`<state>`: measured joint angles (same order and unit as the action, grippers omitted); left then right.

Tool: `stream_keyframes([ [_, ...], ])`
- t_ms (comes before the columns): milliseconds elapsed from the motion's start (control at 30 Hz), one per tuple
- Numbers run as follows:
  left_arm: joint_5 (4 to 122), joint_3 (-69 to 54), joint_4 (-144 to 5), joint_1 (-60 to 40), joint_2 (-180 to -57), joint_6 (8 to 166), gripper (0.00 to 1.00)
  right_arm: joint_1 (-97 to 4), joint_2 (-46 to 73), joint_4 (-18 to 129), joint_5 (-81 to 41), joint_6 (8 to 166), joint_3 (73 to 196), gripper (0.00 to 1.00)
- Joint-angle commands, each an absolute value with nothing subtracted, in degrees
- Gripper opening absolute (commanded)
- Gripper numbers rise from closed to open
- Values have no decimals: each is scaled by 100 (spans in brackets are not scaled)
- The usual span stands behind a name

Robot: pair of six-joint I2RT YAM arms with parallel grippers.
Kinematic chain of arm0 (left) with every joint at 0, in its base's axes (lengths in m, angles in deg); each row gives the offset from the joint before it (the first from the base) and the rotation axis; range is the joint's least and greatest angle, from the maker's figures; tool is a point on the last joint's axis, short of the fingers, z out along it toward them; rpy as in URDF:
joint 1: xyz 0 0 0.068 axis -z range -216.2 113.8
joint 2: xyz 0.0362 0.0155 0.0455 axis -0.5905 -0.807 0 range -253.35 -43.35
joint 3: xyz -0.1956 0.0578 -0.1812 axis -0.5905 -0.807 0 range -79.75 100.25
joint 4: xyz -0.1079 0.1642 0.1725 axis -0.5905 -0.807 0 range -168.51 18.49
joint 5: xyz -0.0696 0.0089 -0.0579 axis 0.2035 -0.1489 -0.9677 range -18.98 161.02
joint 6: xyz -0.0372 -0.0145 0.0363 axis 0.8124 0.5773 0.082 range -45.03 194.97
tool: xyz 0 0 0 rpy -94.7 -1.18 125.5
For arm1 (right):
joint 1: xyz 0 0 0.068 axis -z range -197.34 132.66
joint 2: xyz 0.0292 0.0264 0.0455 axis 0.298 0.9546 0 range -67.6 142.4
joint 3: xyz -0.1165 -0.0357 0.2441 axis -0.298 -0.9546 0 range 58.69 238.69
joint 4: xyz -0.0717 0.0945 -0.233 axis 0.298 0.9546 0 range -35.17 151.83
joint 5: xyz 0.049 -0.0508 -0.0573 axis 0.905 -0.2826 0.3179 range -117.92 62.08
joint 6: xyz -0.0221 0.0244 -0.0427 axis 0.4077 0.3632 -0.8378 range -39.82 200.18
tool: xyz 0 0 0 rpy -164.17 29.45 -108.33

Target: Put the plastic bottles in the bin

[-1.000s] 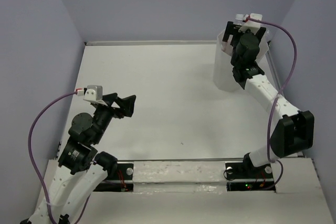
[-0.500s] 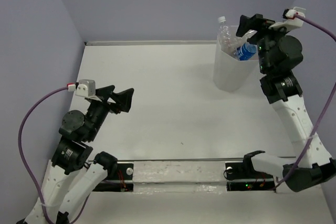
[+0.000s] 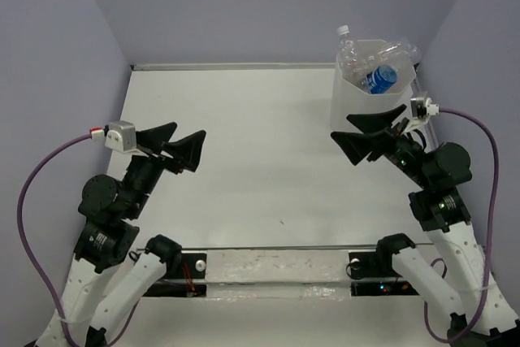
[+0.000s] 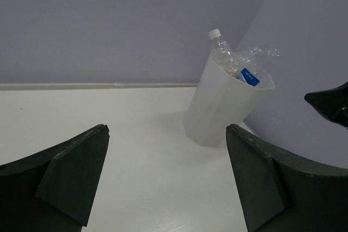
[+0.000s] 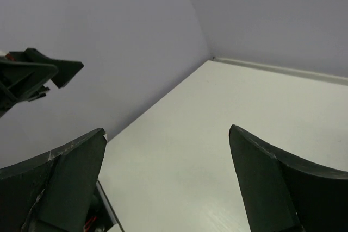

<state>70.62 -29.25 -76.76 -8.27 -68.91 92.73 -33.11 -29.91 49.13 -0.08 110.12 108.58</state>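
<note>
Judging the task near done: bottles (image 3: 375,67) heaped in bin (image 3: 357,115) at far right corner of bench (image 3: 244,168), none seen loose elsewhere, full count hidden. Left tool (image 3: 188,136) and right tool (image 3: 341,127) gaping wide, holding nothing, hovering above bench.

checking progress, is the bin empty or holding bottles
Holding bottles: clear plastic bottles and a blue-labelled bottle poke above the bin rim in the top view.
</note>
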Motion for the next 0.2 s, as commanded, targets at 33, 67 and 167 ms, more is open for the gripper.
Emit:
stream_keyframes([
  [33,6795,-2851,-7195,-816,-6770,9238,99,-3281,-3736,4560,523,11218,10395,100],
  [67,6716,-2860,-7195,-807,-6770,9220,99,-3281,-3867,4664,470,11183,10404,100],
  [167,6584,-2983,-6966,-807,-6726,9220,99,-3281,-3878,4832,390,11060,10614,100],
])
